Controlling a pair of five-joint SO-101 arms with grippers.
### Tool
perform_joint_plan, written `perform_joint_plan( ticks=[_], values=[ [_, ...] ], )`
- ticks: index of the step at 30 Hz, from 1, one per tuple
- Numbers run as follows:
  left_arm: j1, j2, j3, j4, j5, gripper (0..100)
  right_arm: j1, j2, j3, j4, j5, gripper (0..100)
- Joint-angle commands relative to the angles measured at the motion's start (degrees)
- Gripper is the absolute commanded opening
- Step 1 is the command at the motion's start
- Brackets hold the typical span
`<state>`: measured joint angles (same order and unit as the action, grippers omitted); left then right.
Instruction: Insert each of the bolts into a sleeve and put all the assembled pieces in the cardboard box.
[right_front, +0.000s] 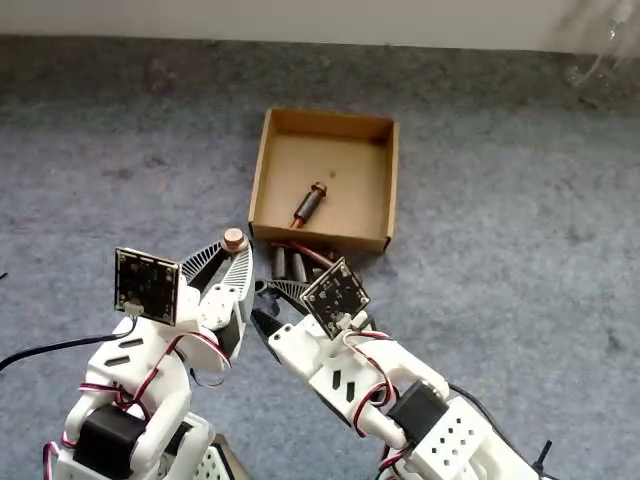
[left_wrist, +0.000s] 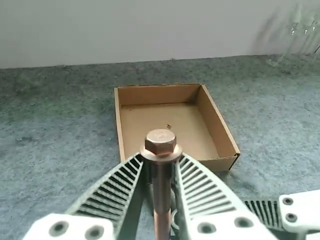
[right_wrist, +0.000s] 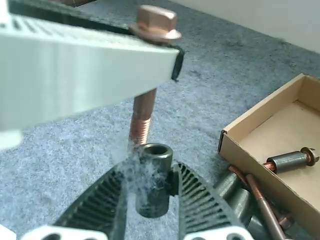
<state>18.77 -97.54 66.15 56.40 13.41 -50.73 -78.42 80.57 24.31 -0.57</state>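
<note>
With the left gripper (left_wrist: 160, 161) pinching the bolt (left_wrist: 160, 144) below its head, just short of the cardboard box (right_front: 330, 238), and the right gripper (right_wrist: 150, 174) squeezing the upright sleeve (right_wrist: 154, 172) beneath it, shift the threaded tip over the bore; seemingly just beside it, though blurred there. Lower straight, no tilt, and loosen nothing until seated. Mind the spare bolts (right_wrist: 261, 199) lying against the box's near wall.

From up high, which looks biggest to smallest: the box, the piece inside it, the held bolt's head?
1. Cardboard box.
2. Assembled piece inside it.
3. Bolt head, raised nearer the camera, yet smallest.
</note>
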Motion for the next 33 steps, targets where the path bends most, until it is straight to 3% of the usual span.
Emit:
perform_joint_plan(
  ticks=[1, 33],
  values=[
    [1.5, -0.2, -4.6, -1.1, -0.6, 0, -0.9, -1.3, -0.3, -1.5, 0.7, 0.5],
    [3.6, -0.7, -2.6, -3.9, 0.8, 0, -1.1, -1.3, 1.6, -1.5, 3.2, 0.5]
  ],
)
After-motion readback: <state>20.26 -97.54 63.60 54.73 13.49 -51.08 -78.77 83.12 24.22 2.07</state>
